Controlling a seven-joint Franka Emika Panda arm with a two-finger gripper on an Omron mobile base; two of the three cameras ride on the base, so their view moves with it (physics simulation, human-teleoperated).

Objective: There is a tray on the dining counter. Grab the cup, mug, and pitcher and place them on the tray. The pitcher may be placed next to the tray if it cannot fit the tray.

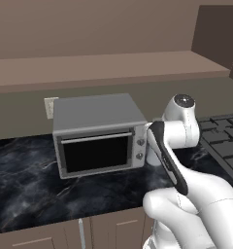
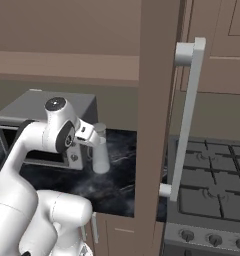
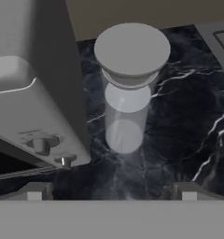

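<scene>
I have the arm reaching over the black marble worktop (image 1: pixel 36 180), with the gripper (image 3: pixel 111 191) hanging just above the pitcher (image 3: pixel 128 88). In the hand view I look down on the pitcher's flat round grey top, its body narrowing beneath it, and my two finger tips (image 3: pixel 34 191) stand far apart at the bottom edge, one on each side of the vessel. The claw is spread wide and holds nothing; the tips are clear of the pitcher.

The pitcher (image 2: pixel 100 150) stands upright on the worktop, just beside the right end of the toaster oven (image 1: pixel 96 133), between that oven and the stove (image 2: pixel 212 190) farther right. In the left base view my own arm covers most of it, and I can pick out only a pale sliver next to the oven's knob panel.

The toaster oven is a grey box with a dark glass door and two round knobs (image 1: pixel 140 148) on its right side. Behind it runs a plain brown wall with a shelf (image 1: pixel 104 68) above. In the right base view a tall brown cabinet panel (image 2: pixel 154 115) with a long pale handle (image 2: pixel 187 115) stands near the camera, between the pitcher and the stove's dark grates. Beige cabinet doors (image 1: pixel 65 236) sit below the worktop's near edge.
</scene>
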